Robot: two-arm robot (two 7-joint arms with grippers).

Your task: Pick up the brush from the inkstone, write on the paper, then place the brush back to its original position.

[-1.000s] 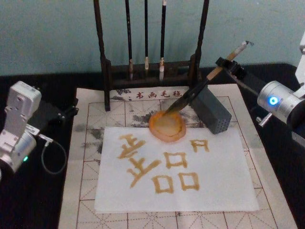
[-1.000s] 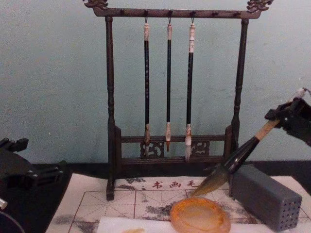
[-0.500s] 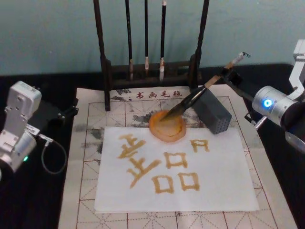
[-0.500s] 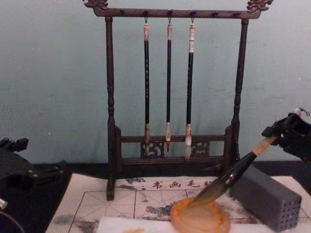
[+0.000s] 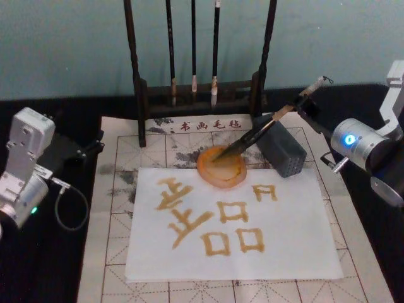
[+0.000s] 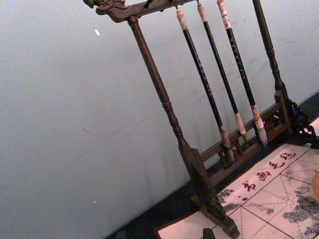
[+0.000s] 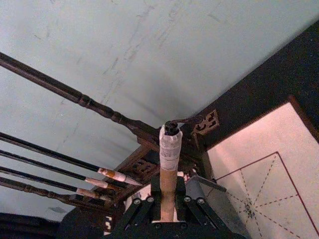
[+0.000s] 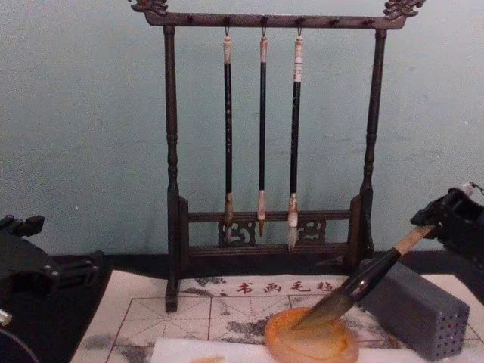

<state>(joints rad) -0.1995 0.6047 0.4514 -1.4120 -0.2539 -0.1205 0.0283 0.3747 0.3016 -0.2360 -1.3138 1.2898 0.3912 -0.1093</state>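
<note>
R hand (image 5: pixel 307 101) shut narrow on the brush (image 5: pixel 265 126) at its tan upper handle, over the worktop's back-right area. Brush slants down past the grey block (image 5: pixel 284 150), w/ bristle tip resting in the inkstone (image 5: pixel 207 174). Inkstone sits mid-worktop toward the back edge, overlapping the paper's (image 5: pixel 290 246) back edge. L hand (image 5: pixel 88 146) parked by the left edge.

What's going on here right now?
The right gripper holds the brush by its upper handle, tilted, with the bristle tip down in the inkstone. The paper in front already carries several ochre characters, so this looks like the put-back step. The left arm is parked off to the left.
</note>
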